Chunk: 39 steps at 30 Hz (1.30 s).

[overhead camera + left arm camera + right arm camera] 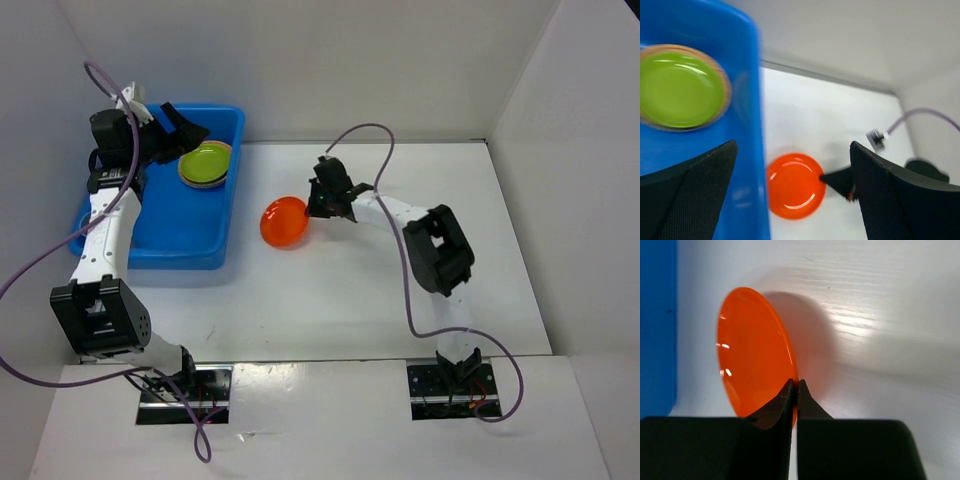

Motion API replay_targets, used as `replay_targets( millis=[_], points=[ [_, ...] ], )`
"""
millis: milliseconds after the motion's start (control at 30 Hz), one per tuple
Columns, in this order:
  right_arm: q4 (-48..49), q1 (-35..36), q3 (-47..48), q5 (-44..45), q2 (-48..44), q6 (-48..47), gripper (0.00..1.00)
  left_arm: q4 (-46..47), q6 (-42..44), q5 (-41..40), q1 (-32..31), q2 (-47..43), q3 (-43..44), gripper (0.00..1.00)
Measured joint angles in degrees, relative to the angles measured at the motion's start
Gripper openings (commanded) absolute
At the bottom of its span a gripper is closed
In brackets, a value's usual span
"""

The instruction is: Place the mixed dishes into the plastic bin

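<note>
Surface: white table (380,290), white walls around.
Top view: orange plate (284,222) held tilted just right of the bin (190,240); right gripper (322,205) at its right edge.
Left wrist: left gripper (792,150) wide open, empty, above bin.
Right wrist: jaws pinched on the tilted rim; bin lies leftward.

Glossy, seemingly plastic orange plate (752,352)
</note>
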Motion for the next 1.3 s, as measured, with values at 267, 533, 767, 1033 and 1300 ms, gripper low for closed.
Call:
replay_targets(
  millis=[267, 533, 767, 1033, 1300],
  points=[
    [0.3, -2.1, -9.6, 3.3, -21.1, -3.1, 0.01, 5.3, -0.1, 23.5, -4.9, 4.0, -0.5, 1.0],
    [2.9, -1.8, -10.5, 3.2, -33.5, -5.0, 0.01, 6.9, 0.3, 32.4, -10.7, 8.2, -0.7, 1.0],
    [3.2, -0.9, -12.3, 2.4, -35.2, -5.4, 0.01, 6.7, 1.4, 34.2, -13.2, 10.8, -0.7, 0.96],
    [3.2, -0.5, -12.6, 2.1, -35.2, -6.2, 0.01, 3.1, 4.7, 36.3, -17.0, 13.6, 1.5, 0.54],
    [2.7, -0.5, -12.5, 2.8, -34.2, -7.8, 0.1, -2.6, 7.8, 36.7, -17.7, 15.2, 4.1, 0.0]
  ],
)
